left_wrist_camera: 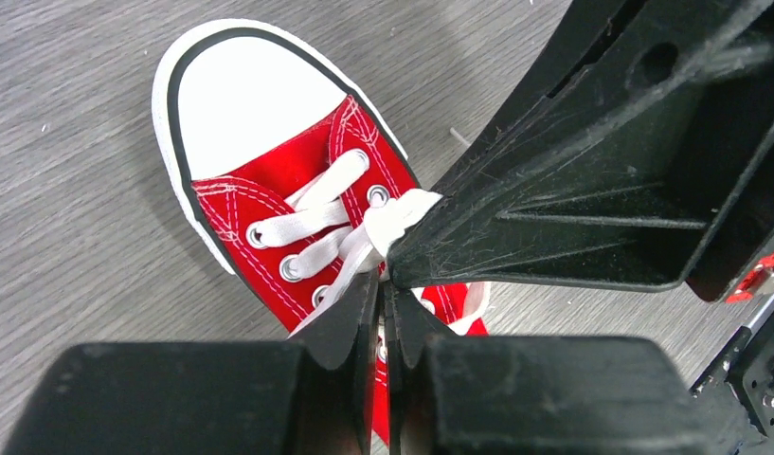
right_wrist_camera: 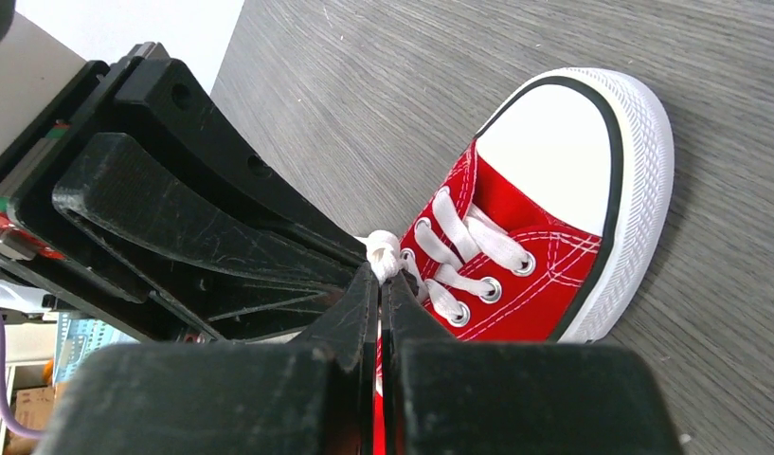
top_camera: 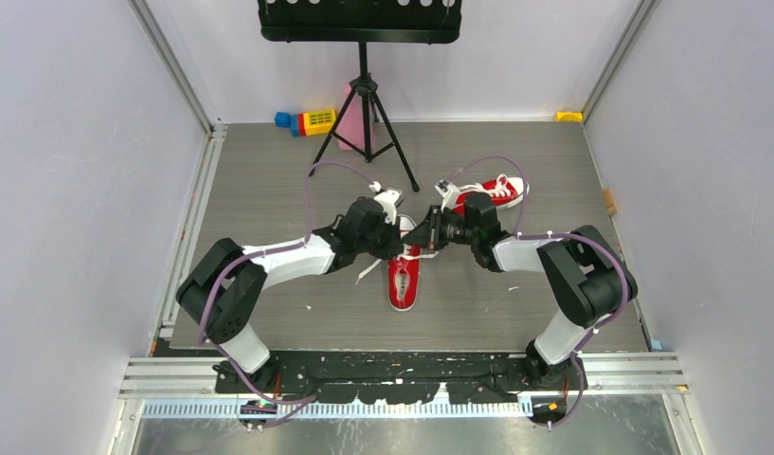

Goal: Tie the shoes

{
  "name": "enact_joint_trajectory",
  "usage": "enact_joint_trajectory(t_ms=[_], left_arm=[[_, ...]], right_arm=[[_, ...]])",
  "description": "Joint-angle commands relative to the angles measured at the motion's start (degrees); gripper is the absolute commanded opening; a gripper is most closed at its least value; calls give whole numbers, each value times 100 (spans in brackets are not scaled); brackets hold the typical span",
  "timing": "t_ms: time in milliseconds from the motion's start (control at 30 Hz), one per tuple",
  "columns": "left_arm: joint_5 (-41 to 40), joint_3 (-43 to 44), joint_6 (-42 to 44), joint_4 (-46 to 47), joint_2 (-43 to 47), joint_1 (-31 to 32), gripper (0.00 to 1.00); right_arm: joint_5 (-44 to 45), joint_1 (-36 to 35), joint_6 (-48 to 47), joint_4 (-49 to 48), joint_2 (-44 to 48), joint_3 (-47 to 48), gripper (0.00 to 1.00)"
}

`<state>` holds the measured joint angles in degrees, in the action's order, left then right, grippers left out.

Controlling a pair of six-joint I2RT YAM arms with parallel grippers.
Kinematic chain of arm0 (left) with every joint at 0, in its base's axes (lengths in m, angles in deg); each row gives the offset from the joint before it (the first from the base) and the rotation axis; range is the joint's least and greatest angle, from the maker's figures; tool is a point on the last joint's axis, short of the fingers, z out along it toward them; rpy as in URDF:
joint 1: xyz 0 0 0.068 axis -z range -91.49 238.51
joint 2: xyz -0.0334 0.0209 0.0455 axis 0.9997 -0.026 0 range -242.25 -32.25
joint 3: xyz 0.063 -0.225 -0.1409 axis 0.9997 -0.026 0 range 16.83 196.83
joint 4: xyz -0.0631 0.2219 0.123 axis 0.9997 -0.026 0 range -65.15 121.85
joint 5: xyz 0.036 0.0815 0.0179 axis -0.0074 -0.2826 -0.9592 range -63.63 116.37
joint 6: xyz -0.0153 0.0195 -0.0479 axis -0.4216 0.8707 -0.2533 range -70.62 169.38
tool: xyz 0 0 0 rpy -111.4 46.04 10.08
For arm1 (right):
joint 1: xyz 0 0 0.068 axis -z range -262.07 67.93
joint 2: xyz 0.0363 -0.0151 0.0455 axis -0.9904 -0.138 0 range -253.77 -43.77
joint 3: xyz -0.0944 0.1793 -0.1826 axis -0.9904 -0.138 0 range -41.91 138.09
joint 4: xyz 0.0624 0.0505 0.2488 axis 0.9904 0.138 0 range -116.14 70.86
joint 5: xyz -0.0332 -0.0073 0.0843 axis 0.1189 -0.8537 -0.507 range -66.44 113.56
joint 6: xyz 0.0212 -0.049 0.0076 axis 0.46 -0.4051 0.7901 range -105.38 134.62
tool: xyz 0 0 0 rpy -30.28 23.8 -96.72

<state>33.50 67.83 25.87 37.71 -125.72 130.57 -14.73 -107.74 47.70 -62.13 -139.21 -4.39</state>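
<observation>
Jaws of the left gripper and right gripper clamp the lace over the near shoe on the desk, presumably to cinch its knot; the other shoe lies farther back.

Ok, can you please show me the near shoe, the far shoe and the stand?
near shoe (top_camera: 403,296): top view, on its red heel end.
far shoe (top_camera: 509,196): top view, on its red upper.
stand (top_camera: 363,71): top view, on its pole.
</observation>
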Motion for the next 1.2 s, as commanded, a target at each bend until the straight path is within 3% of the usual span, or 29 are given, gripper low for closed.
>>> enact_joint_trajectory(t_ms=[0,233,333,500,967,1167], left_arm=[[-5,-327,180,1826,153,-93,7],[401,-514,-220,2720,-244,-197,7],[1103,-653,-564,3422,-478,-395,8],[1848,-744,-958,3511,-573,-715,16],[1494,-631,-405,853,684,-853,28],[1604,-472,-443,318,835,-850,28]], right_arm=[[-343,-121,14,-339,271,95,0],[-361,-179,54,-362,229,114,0],[-343,-192,50,-357,234,109,0],[-317,-206,49,-331,244,108,0],[-259,-210,15,-250,230,147,0],[-266,-210,14,-248,212,148,0]])
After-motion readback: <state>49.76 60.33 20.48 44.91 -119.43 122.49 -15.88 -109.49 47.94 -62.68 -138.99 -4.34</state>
